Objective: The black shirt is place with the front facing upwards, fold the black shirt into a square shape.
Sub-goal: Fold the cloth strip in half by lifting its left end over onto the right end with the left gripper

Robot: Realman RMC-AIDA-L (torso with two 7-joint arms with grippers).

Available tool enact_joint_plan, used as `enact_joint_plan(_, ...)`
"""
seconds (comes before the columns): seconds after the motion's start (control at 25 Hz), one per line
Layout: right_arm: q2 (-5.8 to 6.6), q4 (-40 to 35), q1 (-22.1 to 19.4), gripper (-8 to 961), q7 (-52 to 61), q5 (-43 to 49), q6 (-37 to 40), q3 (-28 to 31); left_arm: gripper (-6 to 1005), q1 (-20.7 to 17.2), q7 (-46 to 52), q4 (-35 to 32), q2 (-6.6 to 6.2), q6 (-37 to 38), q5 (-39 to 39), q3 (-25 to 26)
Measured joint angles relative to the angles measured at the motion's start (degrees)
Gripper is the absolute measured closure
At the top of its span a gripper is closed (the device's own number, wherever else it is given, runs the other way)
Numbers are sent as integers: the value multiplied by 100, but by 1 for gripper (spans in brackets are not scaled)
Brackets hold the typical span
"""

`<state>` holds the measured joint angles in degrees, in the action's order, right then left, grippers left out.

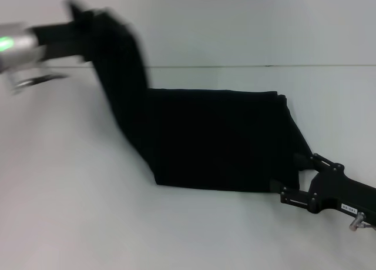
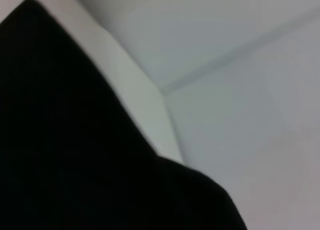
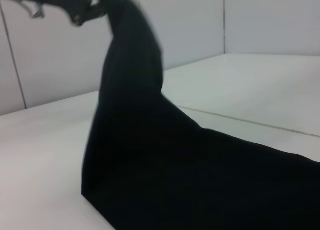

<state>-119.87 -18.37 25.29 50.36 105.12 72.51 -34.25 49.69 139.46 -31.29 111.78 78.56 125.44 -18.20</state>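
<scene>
1. Nearest the head camera, the right gripper (image 1: 294, 177) sat low on the table (image 1: 88, 223) at the shirt's (image 1: 217, 140) near right corner, open and not clamping the hem.
2. One shirt lay mostly flat mid-table, its left end lifted high.
3. At upper left, the left gripper (image 1: 75, 14) was clenched on that raised end.
4. Risk: cloth could slip from the raised grip, or drag the flat part askew, likely as the right corner was not pinned.
5. Count: one shirt, two grippers, one table.
</scene>
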Motion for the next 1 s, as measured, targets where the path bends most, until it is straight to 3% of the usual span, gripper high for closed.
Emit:
enact_joint_plan(0.12, 0, 0, -58, 13, 0, -1, 1, 66, 952, 537, -108, 17, 336, -104, -34, -344)
enact_joint_plan(0.2, 0, 0, -97, 13, 0, 0, 2, 106, 952, 801, -177, 23, 628, -220, -52, -631)
enact_joint_plan(0.32, 0, 31, -114, 13, 0, 0, 5, 137, 952, 954, -325, 81, 1102, -485, -83, -1064)
enact_joint_plan(0.36, -1, 53, -111, 13, 3, 2, 2, 143, 952, 954, -429, 213, 1209, -599, -134, -1207)
enact_joint_plan(0.56, -10, 78, -48, 13, 65, 27, -40, 114, 953, 798, -1353, 1702, 1260, -1277, -710, -1545)
enact_joint_plan(0.84, -17, 181, 202, 13, 86, 5, -152, 127, 952, 189, -1697, 1922, 1240, -1278, -1030, -1502)
enact_joint_plan(1.0, -14, 228, 221, 13, 87, 3, -149, 153, 953, 226, -1819, 1944, 1265, -1258, -1062, -1513)
